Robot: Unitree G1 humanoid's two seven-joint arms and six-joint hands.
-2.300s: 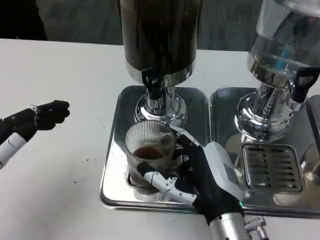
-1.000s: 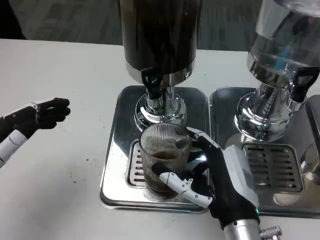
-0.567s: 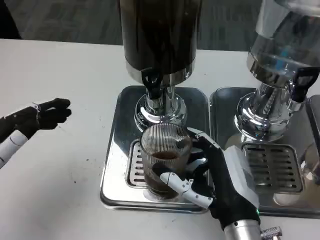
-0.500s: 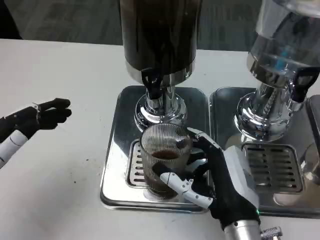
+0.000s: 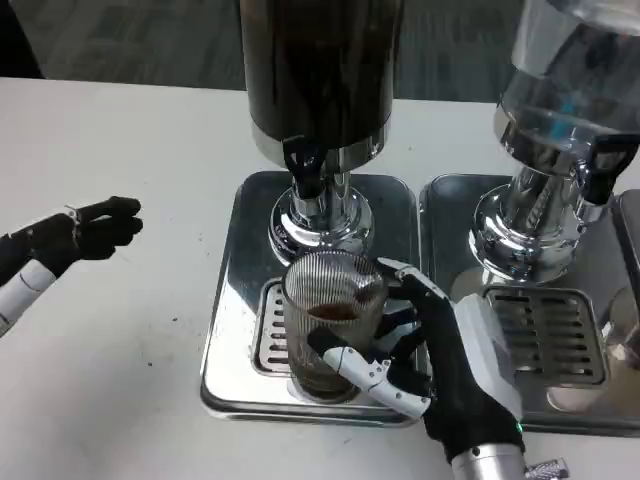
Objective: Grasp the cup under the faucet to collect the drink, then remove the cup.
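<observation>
The cup (image 5: 331,320) has shifted slightly right on the tray (image 5: 228,330) since the earliest frame. The right hand (image 5: 440,360) wraps its ribbed, likely slippery wall mid-height; the partly filled glass needs a firm, level grip, while the left hand (image 5: 85,232) hangs loosely spread, holding nothing

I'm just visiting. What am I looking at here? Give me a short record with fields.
cup: ribbed clear cup with some dark drink, on the drip tray
faucet: black tap of the dark dispenser
right robot hand: grips the cup
left robot hand: apart, over the white table, holds nothing
neighbour: clear dispenser at right
</observation>
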